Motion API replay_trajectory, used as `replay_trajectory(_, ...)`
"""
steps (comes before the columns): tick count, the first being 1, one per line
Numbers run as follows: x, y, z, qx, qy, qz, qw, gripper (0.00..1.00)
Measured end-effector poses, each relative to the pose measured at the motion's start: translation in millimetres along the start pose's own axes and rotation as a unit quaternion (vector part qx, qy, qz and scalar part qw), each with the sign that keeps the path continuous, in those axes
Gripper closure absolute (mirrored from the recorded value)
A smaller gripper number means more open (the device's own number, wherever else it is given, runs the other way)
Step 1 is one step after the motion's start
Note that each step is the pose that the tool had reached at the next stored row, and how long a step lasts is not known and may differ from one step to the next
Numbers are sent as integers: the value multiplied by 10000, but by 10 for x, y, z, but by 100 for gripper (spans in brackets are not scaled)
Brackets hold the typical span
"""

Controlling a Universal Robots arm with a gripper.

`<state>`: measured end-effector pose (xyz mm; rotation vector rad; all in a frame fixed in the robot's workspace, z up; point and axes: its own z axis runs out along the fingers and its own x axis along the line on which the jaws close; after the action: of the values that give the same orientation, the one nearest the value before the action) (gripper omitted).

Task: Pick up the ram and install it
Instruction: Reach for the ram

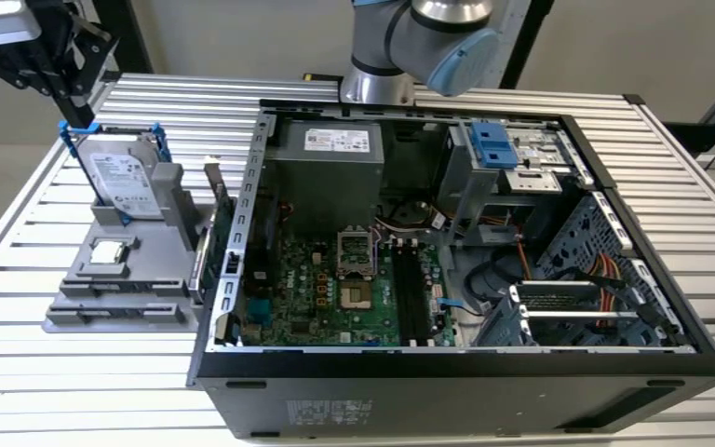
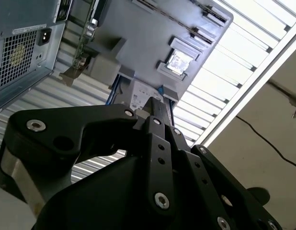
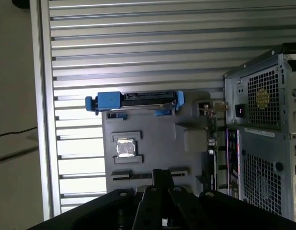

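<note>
Gripper [image 1: 79,115], fingers pressed together and empty, hangs over the hard drive [image 1: 126,182] on the gray fixture [image 1: 97,315]. Ram [image 3: 212,130]: thin greenish stick, on edge at the fixture's right side, just beside the open computer case [image 1: 457,377]; the drive stands between.

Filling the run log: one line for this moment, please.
gripper: shut, empty, over holder | ram: upright in holder, ungrasped

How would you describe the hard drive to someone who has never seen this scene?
In the exterior view, a gray tray lies left of the open computer case. The hard drive stands at the tray's far end. It is the silver box upright in a blue bracket, whereas the small square chip near it lies flat.
</note>
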<state>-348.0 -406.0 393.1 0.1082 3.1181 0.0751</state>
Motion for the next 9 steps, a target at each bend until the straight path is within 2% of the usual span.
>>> replay_trajectory(9,-4,-55,-2,0,0,0,10000,100)
